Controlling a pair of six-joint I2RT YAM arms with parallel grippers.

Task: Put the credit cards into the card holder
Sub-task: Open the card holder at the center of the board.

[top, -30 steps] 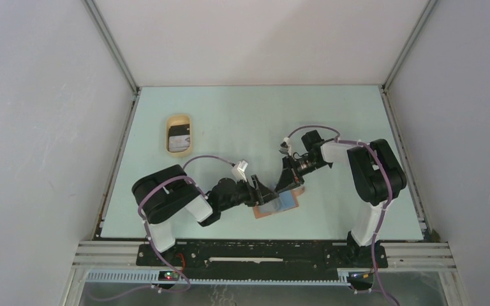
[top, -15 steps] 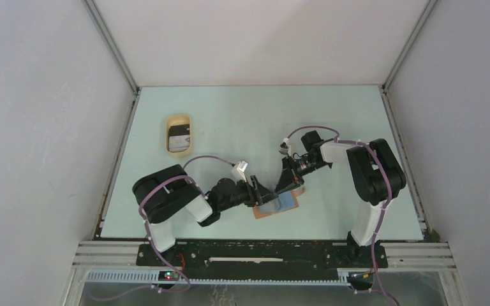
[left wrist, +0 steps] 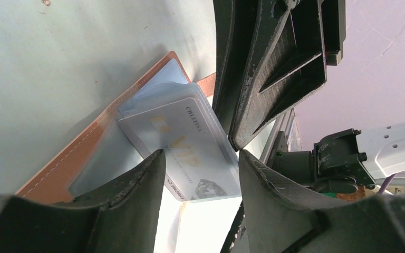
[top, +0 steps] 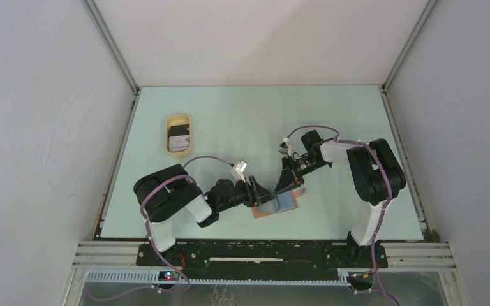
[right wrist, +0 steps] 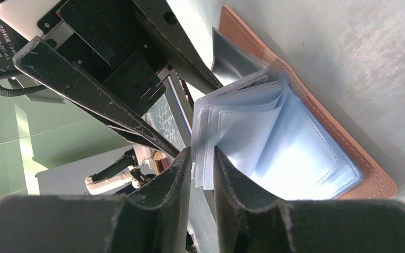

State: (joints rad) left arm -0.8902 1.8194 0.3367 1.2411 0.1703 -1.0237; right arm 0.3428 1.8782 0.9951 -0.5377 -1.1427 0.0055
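Note:
The card holder (top: pixel 281 206) lies open near the table's front, brown leather (left wrist: pixel 79 158) outside, pale blue pocket leaves (right wrist: pixel 279 137) inside. A pale grey-white credit card (left wrist: pixel 190 142) marked VIP sits partly inside one pocket. My left gripper (left wrist: pixel 200 154) reaches in from the left, and the card's two long edges meet its fingers. My right gripper (right wrist: pixel 201 154) comes from the far right, almost closed, with the edges of a few pocket leaves pinched between its fingers. In the top view the left gripper (top: pixel 263 192) and right gripper (top: pixel 288 185) meet over the holder.
A tan oval tray (top: pixel 168 135) stands at the back left with more credit cards (top: pixel 180 137) in it, dark and pale. Both arms crowd the space around the holder. The enclosure walls border the table on three sides.
The left gripper's fingers have drawn in toward the card's edges. Both arms and the card holder stay almost where they were.

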